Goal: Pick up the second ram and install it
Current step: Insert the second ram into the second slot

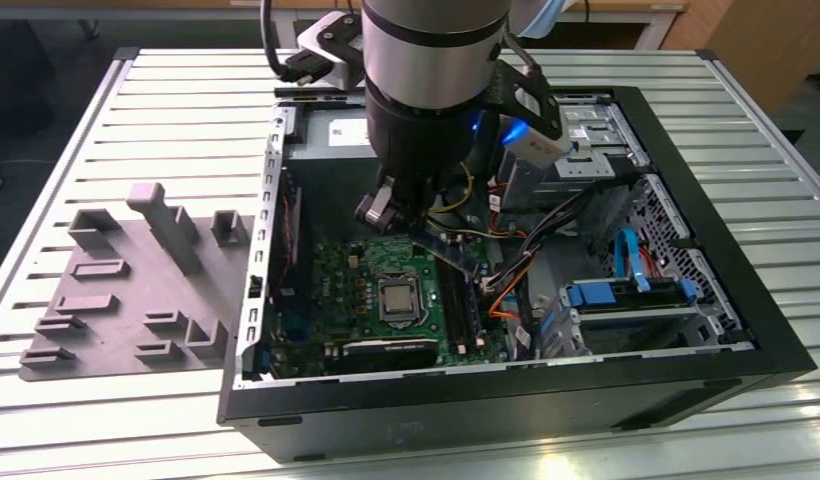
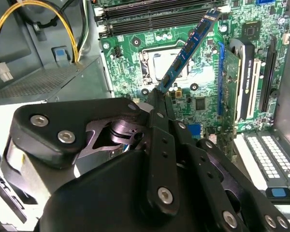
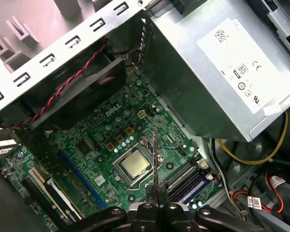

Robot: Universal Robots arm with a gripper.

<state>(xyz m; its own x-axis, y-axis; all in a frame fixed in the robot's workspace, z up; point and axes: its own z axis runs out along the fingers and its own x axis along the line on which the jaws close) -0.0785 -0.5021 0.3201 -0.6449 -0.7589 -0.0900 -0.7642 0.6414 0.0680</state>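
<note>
**Gripper (image 2: pixel 159 98) holds the second ram (image 2: pixel 188 48) over the green board (image 2: pixel 203 104)**

In the exterior view the arm reaches down into an open computer case (image 1: pixel 517 405) that lies on a slatted metal table (image 1: pixel 183 100). The gripper sits low over the green board, near the processor (image 1: pixel 398 297). A grey moulded tray (image 1: pixel 130 290) rests on the table just beside the case, on the exterior view's left.

In the second wrist view the black fingers (image 2: pixel 157 108) are pressed onto one end of the second ram, pinching it. The dark stick slants away from them across the processor socket, and its far end points toward the long black slots (image 2: pixel 154 14). It is not seated in a slot. A green expansion card (image 2: pixel 227 82) stands upright in the board beside it, and yellow wires (image 2: pixel 38 7) loop over the power supply.

In the first wrist view the stick shows edge-on as a thin line rising from the fingertips. It runs past the processor's edge, with the slots just to one side. The grey power supply (image 3: pixel 208 72) sits beyond the board. Whether the stick's far end touches the board, I cannot tell
</note>
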